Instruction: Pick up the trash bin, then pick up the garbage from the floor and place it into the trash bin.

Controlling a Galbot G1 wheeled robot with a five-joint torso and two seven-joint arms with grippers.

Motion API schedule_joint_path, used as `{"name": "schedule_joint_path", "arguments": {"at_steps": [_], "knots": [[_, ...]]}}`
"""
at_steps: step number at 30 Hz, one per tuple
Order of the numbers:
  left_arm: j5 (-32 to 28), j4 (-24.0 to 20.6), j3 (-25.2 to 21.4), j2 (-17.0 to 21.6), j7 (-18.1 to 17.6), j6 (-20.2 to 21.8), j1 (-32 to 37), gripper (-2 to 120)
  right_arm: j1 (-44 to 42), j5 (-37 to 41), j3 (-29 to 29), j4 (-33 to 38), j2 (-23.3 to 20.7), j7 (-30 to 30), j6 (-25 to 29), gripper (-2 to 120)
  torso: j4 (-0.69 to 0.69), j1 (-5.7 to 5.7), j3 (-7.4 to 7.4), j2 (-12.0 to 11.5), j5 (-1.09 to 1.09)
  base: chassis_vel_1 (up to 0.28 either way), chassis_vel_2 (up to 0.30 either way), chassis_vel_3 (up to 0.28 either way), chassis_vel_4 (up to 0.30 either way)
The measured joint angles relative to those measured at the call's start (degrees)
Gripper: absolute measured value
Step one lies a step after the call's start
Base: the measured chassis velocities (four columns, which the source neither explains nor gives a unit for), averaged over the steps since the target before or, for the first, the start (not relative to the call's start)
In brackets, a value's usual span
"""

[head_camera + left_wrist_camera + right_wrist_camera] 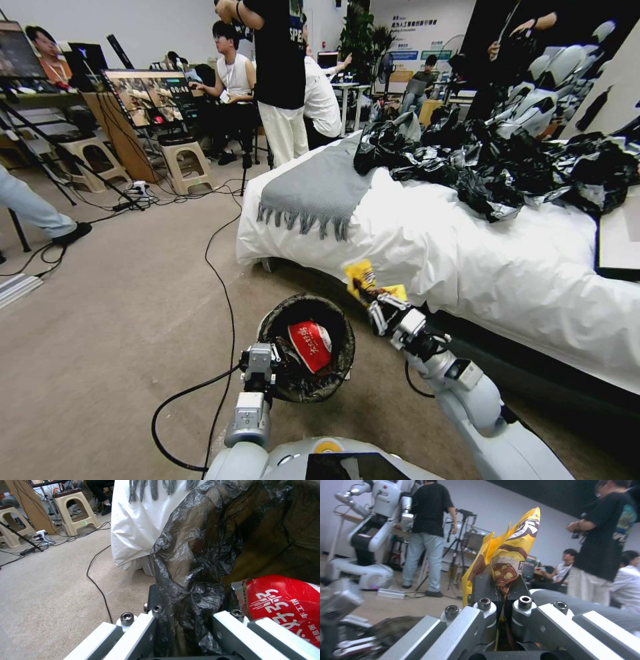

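The left gripper (267,363) is clamped on the left rim of the trash bin (337,373), pinching the black liner (193,585) folded over the edge; a crumpled red-and-white pack (311,345) lies inside. Bin and liner look light, though the film seems slippery, so a rim hold probably suits. Just beyond the bin's far-right rim, the right gripper (375,308) is closed on a yellow wrapper (506,555), held raised in front of the white-covered bed (467,253). The wrapper looks thin, crinkly and weightless; pinching a bunched fold seems safest
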Motion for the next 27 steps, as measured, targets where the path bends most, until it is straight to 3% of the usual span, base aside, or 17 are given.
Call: {"name": "schedule_joint_path", "arguments": {"at_steps": [10,27], "knots": [[0.26,0.03,0.07,-0.07,0.17,0.07,-0.06,0,2.67,-4.70,-8.83,-7.83,-0.15,1.56,-0.70,0,0.01,0.00,0.00,0.00,0.00,0.000,0.000,0.000,0.000],[0.62,0.10,0.39,-0.31,0.41,0.16,-0.16,0,8.61,-6.97,-13.56,-21.21,4.83,4.94,-1.45,0,0.01,0.00,0.00,0.00,0.01,0.000,0.000,0.000,0.000]]}}
